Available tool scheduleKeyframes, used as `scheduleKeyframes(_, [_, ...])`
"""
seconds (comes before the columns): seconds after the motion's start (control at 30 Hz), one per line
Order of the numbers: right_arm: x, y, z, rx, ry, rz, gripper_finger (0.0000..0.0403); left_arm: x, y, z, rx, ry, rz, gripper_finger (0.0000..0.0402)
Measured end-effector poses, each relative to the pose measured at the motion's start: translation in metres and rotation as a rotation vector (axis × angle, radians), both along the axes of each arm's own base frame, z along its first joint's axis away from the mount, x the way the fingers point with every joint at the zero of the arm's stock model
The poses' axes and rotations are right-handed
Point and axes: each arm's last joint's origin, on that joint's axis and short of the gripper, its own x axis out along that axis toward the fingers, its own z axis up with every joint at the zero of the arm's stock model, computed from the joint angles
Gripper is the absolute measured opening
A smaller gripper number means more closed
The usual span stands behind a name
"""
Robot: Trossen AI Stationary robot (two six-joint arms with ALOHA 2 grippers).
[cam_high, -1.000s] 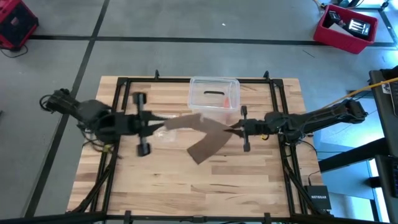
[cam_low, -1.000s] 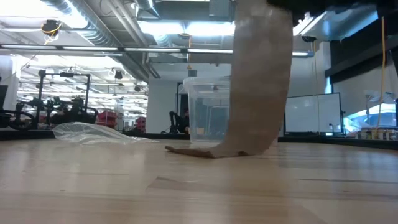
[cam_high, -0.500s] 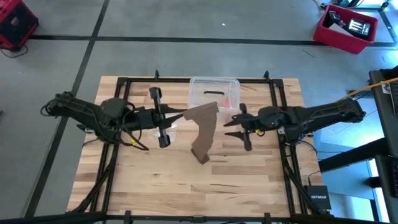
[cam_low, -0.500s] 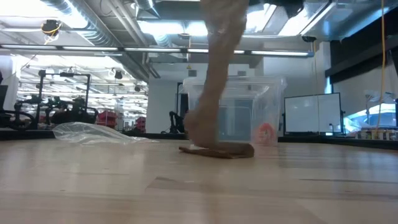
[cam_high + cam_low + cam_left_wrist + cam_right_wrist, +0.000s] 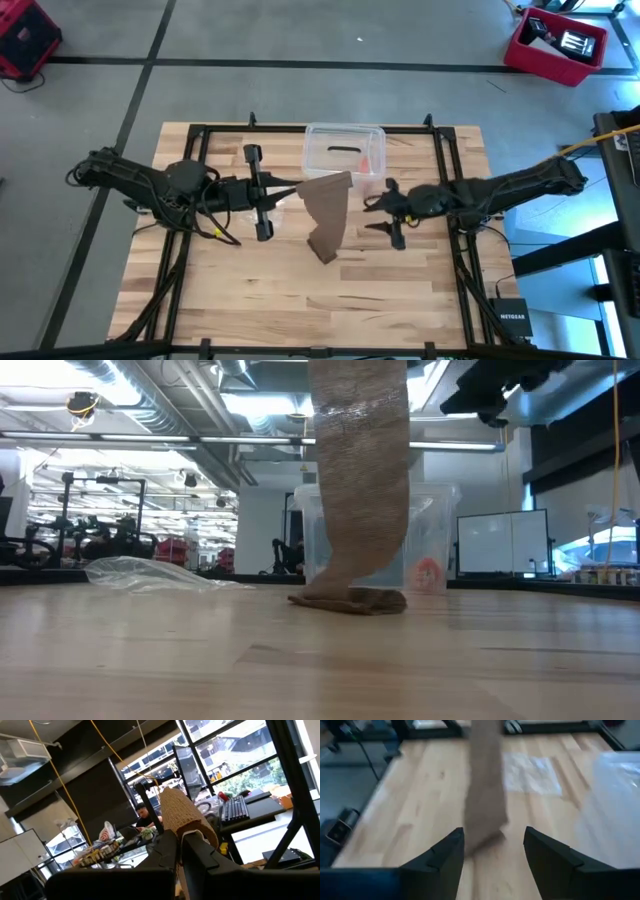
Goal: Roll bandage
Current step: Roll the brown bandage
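One soft, limp bandage (image 5: 326, 214) hangs mid-frame from the clamped left hand (image 5: 296, 184); right hand (image 5: 372, 211) gapes empty; regrip probably near its free desk-end.

Both arms are dark, nearly black, built of rounded jointed segments that taper toward the wrists. The left arm (image 5: 150, 185) carries loops of black cable bundled at its shoulder end, and a thin yellow wire shows beneath its forearm. Its left gripper (image 5: 285, 187) sits ahead of a black crossbar with knobbed ends. The right arm (image 5: 510, 187) is slimmer and smoother. The right gripper (image 5: 492, 855) has two broad, matte black fingers (image 5: 437, 862) with flat angular faces and chamfered tips.
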Motion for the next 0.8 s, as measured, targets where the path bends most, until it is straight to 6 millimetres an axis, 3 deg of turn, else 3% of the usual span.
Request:
scheduleKeyframes(0.23, [-0.003, 0.011, -0.036, -0.007, -0.236, -0.116, 0.0189, 0.0, 0.0, -0.001, -0.011, 0.01, -0.003, 0.0005])
scheduleKeyframes(0.47, [0.008, 0.016, -0.057, 0.225, -0.237, -0.119, 0.0189, 0.001, 0.0, -0.003, -0.006, 0.026, -0.002, 0.0005])
scheduleKeyframes(0.8, [0.031, 0.023, -0.077, 0.192, -0.25, -0.128, 0.0194, 0.001, 0.0, -0.004, -0.021, 0.034, -0.005, 0.0005])
